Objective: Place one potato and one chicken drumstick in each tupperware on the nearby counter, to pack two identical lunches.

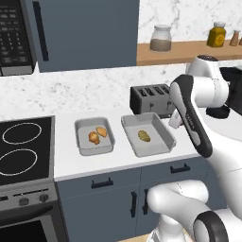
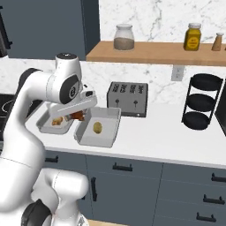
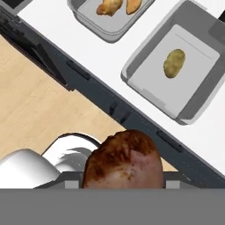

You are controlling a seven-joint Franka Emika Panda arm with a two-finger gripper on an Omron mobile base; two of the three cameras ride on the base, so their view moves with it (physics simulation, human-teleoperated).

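Two light-grey tupperware trays sit side by side on the white counter (image 1: 66,160). The smaller left tray (image 1: 79,139) holds two golden-orange pieces (image 1: 97,134), a potato and a chicken drumstick lying close together. In the larger right tray (image 1: 133,142) lies one yellowish-olive potato (image 1: 144,136) (image 2: 97,128) (image 3: 174,63). My gripper (image 2: 76,114) hovers in front of the trays, short of the counter's front edge, shut on a reddish-brown chicken drumstick (image 2: 78,116) (image 3: 123,158). In the hand view the drumstick covers the fingertips.
A black slotted toaster (image 1: 150,98) (image 2: 128,99) stands just behind the right tray. The stove top (image 1: 23,146) lies to the left of the trays. A black tiered rack (image 2: 201,101) stands on the counter to the right, and a wooden shelf (image 2: 150,52) with jars hangs above.
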